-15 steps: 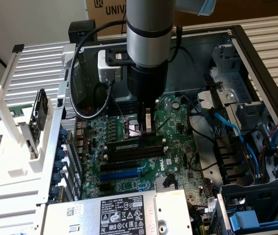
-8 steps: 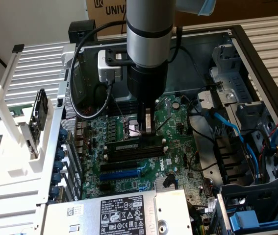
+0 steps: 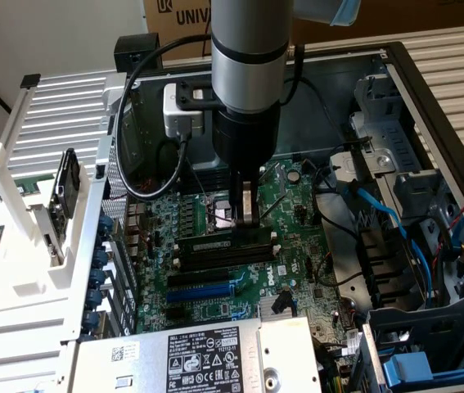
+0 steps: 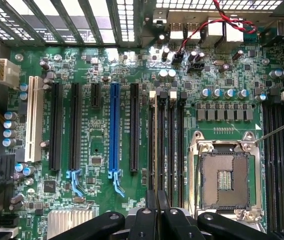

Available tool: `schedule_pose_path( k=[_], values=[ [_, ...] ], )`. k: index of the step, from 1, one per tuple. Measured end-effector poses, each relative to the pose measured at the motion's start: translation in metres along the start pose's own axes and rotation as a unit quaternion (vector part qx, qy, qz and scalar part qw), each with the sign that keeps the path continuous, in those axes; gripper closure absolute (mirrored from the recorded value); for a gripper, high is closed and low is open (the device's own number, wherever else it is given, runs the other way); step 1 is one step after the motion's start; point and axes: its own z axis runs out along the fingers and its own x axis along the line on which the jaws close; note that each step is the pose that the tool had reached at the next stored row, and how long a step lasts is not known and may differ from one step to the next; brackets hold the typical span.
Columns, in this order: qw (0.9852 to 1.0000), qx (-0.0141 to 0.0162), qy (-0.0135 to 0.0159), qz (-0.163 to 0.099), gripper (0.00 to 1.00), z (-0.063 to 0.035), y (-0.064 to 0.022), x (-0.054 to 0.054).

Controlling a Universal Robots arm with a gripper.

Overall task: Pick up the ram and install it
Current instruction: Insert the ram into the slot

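Clamping the ram (image 3: 215, 243) mid-span by its top edge, gripper (image 3: 246, 221) is holding fingers closed on it; looking light, stiff, thin, fragile.

From gripper (image 3: 246, 214), nipped on ram (image 3: 219, 245):
- 6 o'clock: low slots (image 3: 203, 291) leave flat room till PSU (image 3: 199, 352) blocks.
- 3 o'clock: open board, then blue cables (image 3: 376, 206) & drive cage (image 3: 428, 336).
- 9 o'clock: open low board, case wall (image 3: 115, 237) well off.
- 10 o'clock: black cable (image 3: 125, 139) loops across.
- Straight up: only the arm (image 3: 248, 65) fills the way.
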Motion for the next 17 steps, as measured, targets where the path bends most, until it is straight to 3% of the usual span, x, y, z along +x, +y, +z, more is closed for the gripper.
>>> schedule_pose_path(
  k=[17],
  values=[
    [1.0, 0.0, 0.0002, 0.004, 0.88, -0.0001, -0.0007, 0.0003]
  ],
)
